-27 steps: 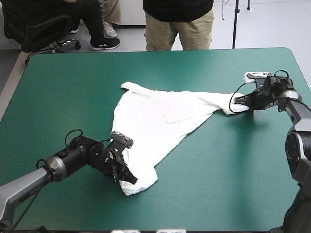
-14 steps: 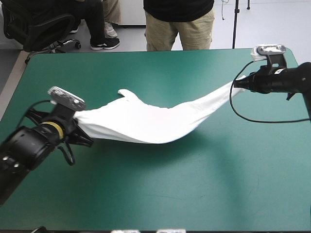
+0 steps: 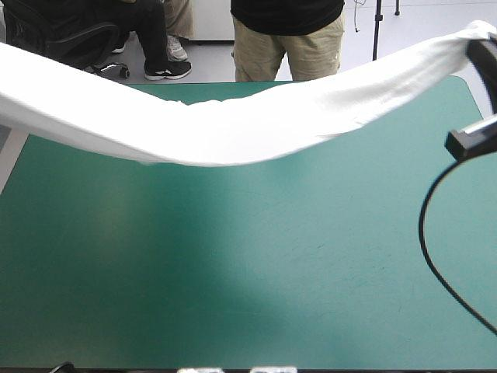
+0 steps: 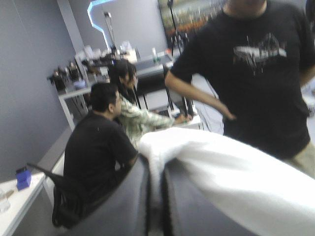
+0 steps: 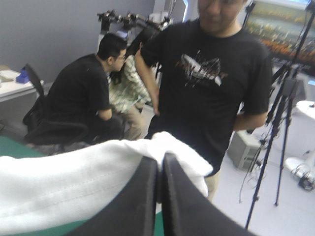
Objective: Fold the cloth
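Over the tabletop [image 3: 233,272], at its left side, grips one end of the T-shirt [image 3: 233,132] in the left claw [image 4: 156,167], black fingers all but together, with a strip of white cloth pinched between them and more of it draped over one finger. Holds the garment clear of the teal-green cover, strung as a long white band from the left edge of the high view to its upper right corner. Sags lowest a little left of the middle and crosses the far part of the tabletop in that view. Throws a faint shadow on the cover beneath. At the right, clamps the other end in the right claw [image 5: 160,162], fingers pressed nearly shut on a bunched fold that bulges over their tips. Looks level into the room from both wrists, high above the tabletop
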Available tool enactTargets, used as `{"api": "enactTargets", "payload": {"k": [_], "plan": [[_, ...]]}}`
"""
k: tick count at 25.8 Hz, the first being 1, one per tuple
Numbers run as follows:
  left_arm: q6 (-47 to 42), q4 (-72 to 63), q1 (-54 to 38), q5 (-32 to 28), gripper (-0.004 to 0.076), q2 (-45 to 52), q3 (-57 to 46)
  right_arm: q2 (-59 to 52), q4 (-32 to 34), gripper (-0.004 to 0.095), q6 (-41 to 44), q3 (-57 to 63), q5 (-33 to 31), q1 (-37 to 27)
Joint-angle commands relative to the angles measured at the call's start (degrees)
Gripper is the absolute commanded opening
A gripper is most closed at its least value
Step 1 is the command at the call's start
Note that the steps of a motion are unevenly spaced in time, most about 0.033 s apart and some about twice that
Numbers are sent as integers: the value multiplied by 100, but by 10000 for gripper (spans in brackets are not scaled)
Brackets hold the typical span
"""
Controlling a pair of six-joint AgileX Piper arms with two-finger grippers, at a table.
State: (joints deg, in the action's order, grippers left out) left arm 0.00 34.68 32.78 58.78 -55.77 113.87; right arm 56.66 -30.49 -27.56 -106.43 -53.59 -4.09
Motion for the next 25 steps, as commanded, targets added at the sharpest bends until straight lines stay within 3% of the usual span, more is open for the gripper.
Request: {"api": "enactTargets", "payload": {"k": [1,5,7,13,15,19,25], "plan": [[336,-284,17,-240,-9,34,763,-306,483,-17,384,-442,316,-40],[439,-500,17,191,-9,-14,300,-328,656,-17,654,-240,-497,-40],[439,-448,17,455,-9,-179,-575,-232,656,-17,753,321,-1102,-40],[-147,-408,17,544,-9,-667,-2248,-68,671,-17,898,1794,-1153,-40],[-559,-171,17,157,-9,-893,-2912,-3,671,-17,898,2281,-863,-40],[-1675,371,-132,-1331,-9,-1531,-3795,350,786,-17,858,3053,1,-40],[-2659,327,-903,-3220,-9,-2994,-3831,1573,758,-18,654,3331,1416,-40]]}}
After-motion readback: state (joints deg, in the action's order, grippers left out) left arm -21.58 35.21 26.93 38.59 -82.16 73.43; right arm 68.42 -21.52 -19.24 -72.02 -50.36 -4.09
